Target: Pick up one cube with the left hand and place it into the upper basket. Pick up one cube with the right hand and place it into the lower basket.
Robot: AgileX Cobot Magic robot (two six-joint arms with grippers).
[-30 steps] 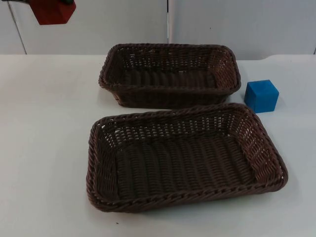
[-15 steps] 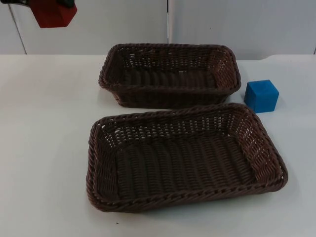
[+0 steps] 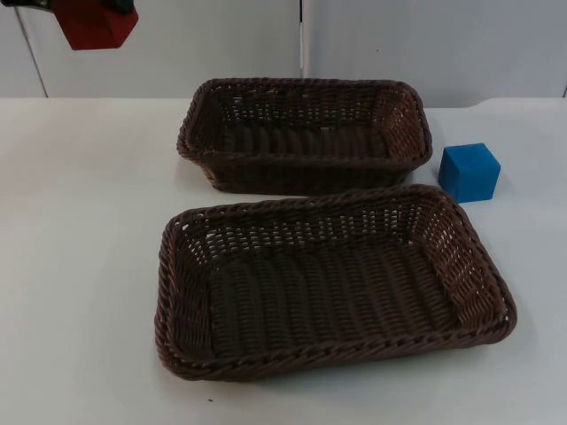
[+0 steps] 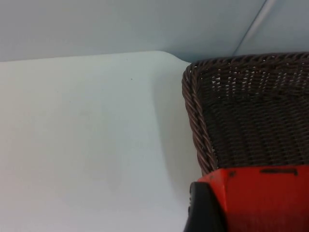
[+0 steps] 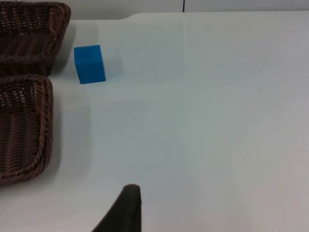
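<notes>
My left gripper (image 3: pixel 85 9) hangs high over the table's far left corner, shut on a red cube (image 3: pixel 95 25). In the left wrist view the red cube (image 4: pixel 265 198) sits against a black finger (image 4: pixel 205 210), just short of the upper basket's (image 4: pixel 251 121) end. That upper basket (image 3: pixel 306 86) and the lower basket (image 3: pixel 337 354) are dark brown wicker, and nothing lies in either. A blue cube (image 3: pixel 469 172) stands on the table right of the gap between them. In the right wrist view the blue cube (image 5: pixel 89 64) lies far ahead of my right gripper's fingertip (image 5: pixel 126 208), beside both baskets' ends.
The white table (image 3: pixel 80 266) ends at a grey partition wall (image 3: pixel 443 44) behind the upper basket. Bare table surface lies left of both baskets and right of the blue cube.
The red cube in my left gripper has shifted very slightly in the top view. Baskets and blue cube have not moved.
</notes>
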